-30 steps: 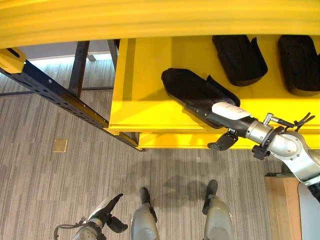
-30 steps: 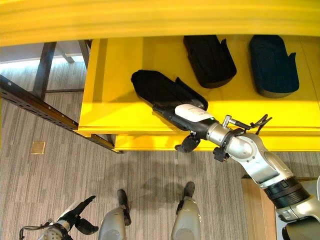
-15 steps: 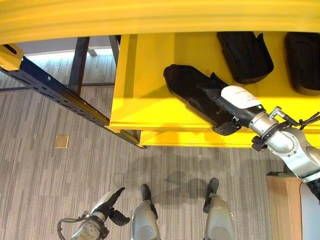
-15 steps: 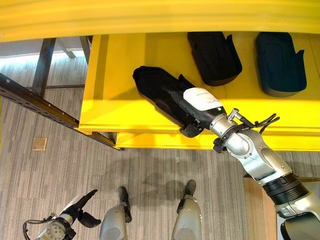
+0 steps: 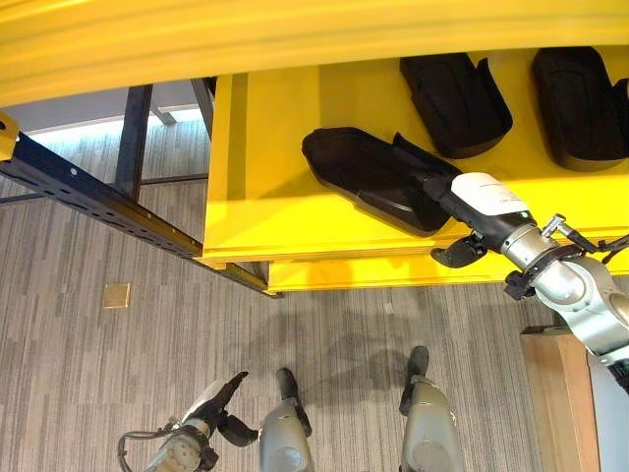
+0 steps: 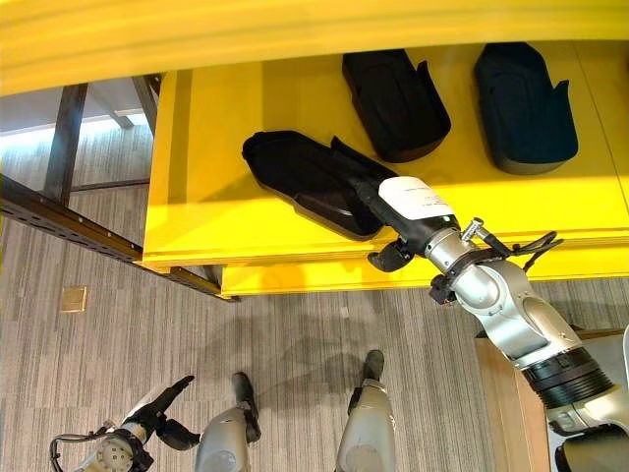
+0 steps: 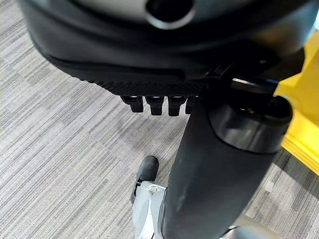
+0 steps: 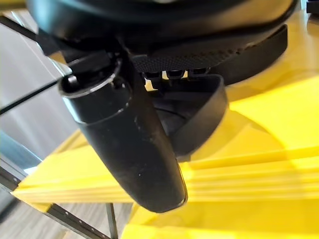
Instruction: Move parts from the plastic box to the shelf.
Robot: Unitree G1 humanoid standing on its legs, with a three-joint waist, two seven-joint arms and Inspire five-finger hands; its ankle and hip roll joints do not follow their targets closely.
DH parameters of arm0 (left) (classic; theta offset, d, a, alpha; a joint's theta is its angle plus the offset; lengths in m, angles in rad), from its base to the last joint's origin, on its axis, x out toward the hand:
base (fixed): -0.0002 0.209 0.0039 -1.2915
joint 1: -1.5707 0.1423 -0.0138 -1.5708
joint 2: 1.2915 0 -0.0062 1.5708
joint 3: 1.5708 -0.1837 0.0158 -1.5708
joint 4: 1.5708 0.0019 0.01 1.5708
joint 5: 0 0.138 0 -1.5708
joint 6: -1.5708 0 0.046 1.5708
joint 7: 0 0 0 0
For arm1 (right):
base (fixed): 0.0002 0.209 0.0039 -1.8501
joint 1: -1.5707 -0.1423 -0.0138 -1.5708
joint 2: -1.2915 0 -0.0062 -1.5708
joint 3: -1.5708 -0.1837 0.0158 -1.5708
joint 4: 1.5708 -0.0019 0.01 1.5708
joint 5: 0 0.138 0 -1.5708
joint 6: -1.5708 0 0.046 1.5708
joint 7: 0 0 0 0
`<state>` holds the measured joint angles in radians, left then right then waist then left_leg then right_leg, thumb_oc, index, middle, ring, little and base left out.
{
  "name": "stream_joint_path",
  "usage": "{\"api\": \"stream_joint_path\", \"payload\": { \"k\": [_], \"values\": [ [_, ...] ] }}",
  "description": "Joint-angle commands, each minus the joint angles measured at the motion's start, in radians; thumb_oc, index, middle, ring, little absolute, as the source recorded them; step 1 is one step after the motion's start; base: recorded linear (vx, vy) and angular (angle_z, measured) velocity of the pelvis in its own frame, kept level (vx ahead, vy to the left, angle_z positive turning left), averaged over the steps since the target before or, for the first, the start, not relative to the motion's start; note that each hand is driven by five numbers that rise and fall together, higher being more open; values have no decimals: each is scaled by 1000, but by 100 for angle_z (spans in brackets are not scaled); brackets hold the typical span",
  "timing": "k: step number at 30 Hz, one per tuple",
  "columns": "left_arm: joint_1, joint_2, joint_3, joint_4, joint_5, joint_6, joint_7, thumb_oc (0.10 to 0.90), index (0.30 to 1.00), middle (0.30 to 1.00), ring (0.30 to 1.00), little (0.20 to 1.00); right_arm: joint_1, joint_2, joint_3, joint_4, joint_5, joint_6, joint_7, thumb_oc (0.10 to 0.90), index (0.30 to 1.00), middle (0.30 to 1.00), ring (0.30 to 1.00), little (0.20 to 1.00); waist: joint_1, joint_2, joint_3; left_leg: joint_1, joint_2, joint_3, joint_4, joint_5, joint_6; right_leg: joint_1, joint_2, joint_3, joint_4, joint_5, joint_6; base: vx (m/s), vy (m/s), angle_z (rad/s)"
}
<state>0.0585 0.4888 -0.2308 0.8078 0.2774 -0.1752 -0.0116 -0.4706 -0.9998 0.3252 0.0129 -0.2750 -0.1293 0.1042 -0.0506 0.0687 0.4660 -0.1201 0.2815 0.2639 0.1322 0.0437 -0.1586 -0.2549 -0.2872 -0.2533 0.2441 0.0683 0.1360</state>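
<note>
I count three black parts on the yellow shelf [image 5: 295, 211]: one near part [image 5: 369, 177] lying at an angle close to the front edge, and two more, a middle part [image 5: 454, 90] and a far-right part [image 5: 580, 93], set side by side further back. My right hand [image 5: 470, 202] reaches in from the right and sits at the near part's closer end, its fingers laid over the part's rim and its thumb [image 5: 452, 256] hanging off below the shelf's front lip, apart from the part. In the right wrist view I see what the head views hide: the fingers [image 8: 174, 73] are extended, open over that part [image 8: 199, 117], while the thumb [image 8: 134, 149] juts out straight, so the hand is not gripping it. My left hand [image 5: 218, 413] hangs low over the grey carpet [image 5: 98, 364], fingers loosely extended and holding nothing.
</note>
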Motion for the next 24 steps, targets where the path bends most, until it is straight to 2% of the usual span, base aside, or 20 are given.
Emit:
{"api": "stream_joint_path", "payload": {
  "k": [1, 5, 10, 24],
  "values": [
    [64, 52, 10, -10, -35, -7, -1, 900, 1000, 1000, 1000, 1000, -37, -16, -82, -43, -19, -84, -17, 900, 1000, 1000, 1000, 1000, 17, -16, -62, -13, 29, 52, 37, -11, 16, 11, 15, 7, 143, -192, 11, 0, 0, 0],
    [59, 53, 7, -13, -45, 3, 2, 900, 1000, 1000, 1000, 1000, -47, -25, -70, -24, -58, -118, -11, 900, 1000, 1000, 1000, 1000, 23, -17, -59, -21, 33, 48, 48, -12, 14, 3, 14, 6, 164, -202, 9, 9, -16, 0],
    [60, 56, 8, -7, -49, 14, -7, 900, 1000, 1000, 1000, 1000, -87, -23, -31, 36, -76, -124, -16, 900, 1000, 1000, 1000, 1000, 37, -14, -56, -30, 35, 38, 56, -10, 12, -8, 10, 0, 193, -214, 6, 22, -8, 4],
    [49, 62, -22, -22, -40, 41, -31, 900, 1000, 1000, 1000, 1000, -213, 41, 90, 246, -138, -71, -32, 900, 1000, 1000, 1000, 1000, 69, 0, -56, -37, 30, 16, 64, -9, 14, -20, -12, -11, 240, -233, 2, 30, -3, 5]
  ]
}}
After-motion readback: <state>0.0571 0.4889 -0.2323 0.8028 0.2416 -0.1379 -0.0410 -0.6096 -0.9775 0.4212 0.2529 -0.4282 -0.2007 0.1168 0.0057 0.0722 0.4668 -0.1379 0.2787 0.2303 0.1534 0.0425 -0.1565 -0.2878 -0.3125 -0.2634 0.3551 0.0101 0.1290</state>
